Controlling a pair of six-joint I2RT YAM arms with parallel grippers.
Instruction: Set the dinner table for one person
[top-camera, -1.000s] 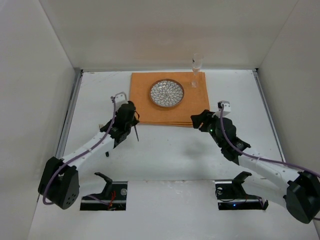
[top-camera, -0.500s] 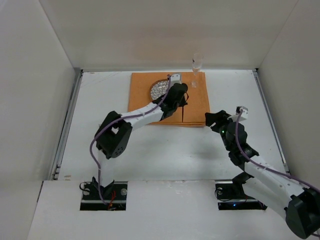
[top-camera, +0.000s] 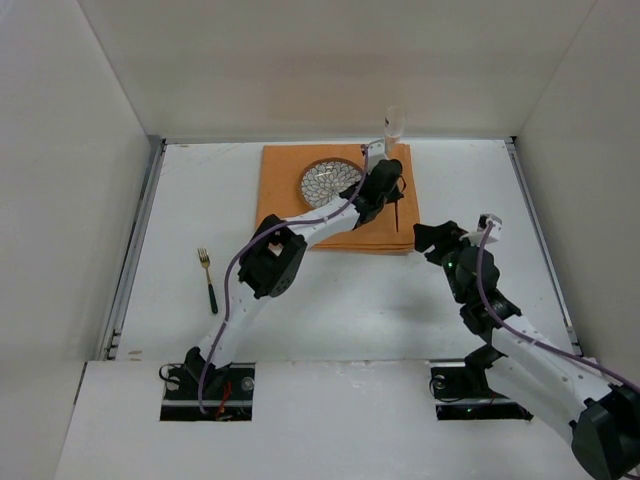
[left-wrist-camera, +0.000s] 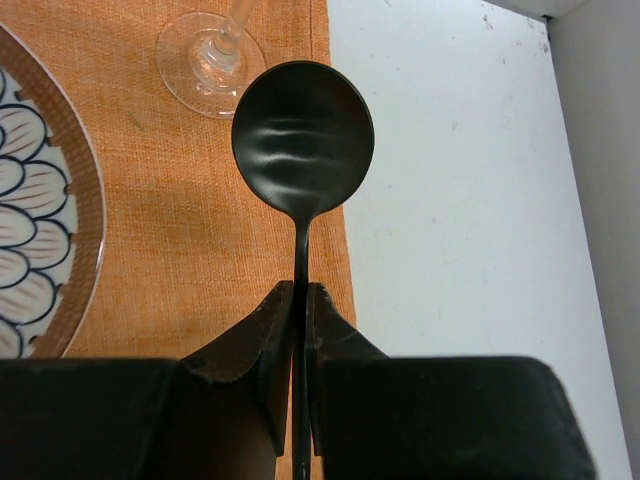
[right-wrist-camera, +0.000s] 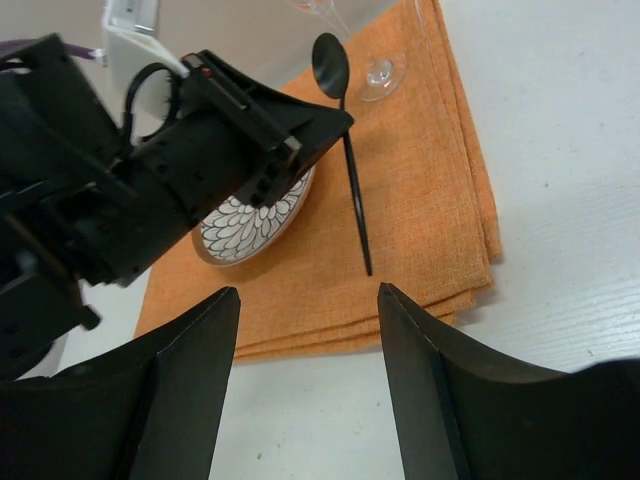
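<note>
The white dinner table (top-camera: 330, 300) carries an orange cloth mat (top-camera: 290, 215) with a patterned plate (top-camera: 325, 183) and a wine glass (top-camera: 394, 125) at its far right corner. My left gripper (top-camera: 388, 188) is shut on the handle of a black spoon (left-wrist-camera: 303, 135), over the mat's right strip between the plate and the mat's edge, with the bowl toward the glass foot (left-wrist-camera: 210, 65). The spoon also shows in the right wrist view (right-wrist-camera: 352, 190). My right gripper (right-wrist-camera: 308, 290) is open and empty, just off the mat's near right corner. A fork (top-camera: 208, 280) lies on the table at the left.
Metal rails (top-camera: 135, 245) run along the table's sides, and white walls enclose it. The left arm (top-camera: 275, 255) stretches across the mat's near edge. The right arm (top-camera: 490, 310) lies along the right half of the table.
My left arm has swung from the table left of the mat to the mat's right side, carrying the spoon. The fork now lies uncovered at the left. My right gripper has shifted a little right.
</note>
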